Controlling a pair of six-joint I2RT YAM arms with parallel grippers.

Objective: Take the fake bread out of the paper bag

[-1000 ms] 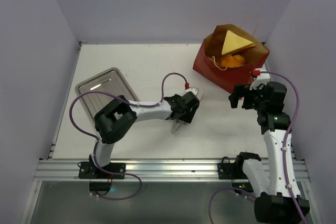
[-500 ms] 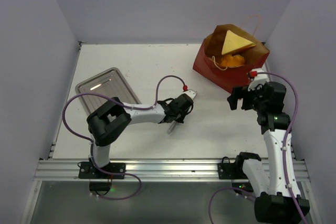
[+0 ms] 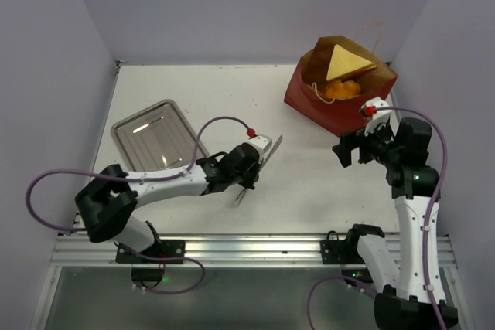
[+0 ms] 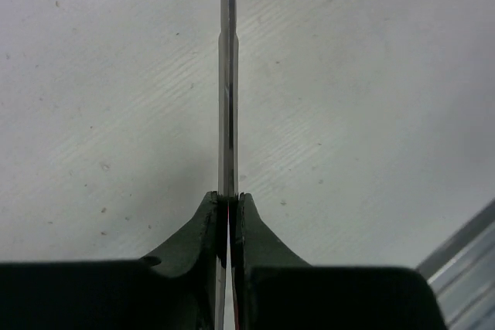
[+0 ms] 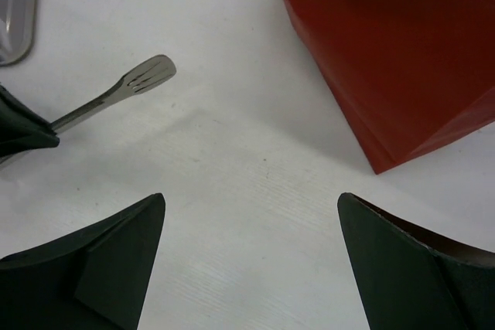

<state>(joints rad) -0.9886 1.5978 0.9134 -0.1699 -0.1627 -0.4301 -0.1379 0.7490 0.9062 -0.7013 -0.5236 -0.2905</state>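
A square metal tray [image 3: 151,135] lies on the left part of the white table [image 3: 224,94], and to its right, apart from it, the metal tongs [image 3: 274,146] slant with their arms pressed together, ridged tip pointing far-right.

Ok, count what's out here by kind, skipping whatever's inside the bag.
paper bag: 1
metal tray: 1
metal tongs: 1, clamped in the left fingers
Total: 3
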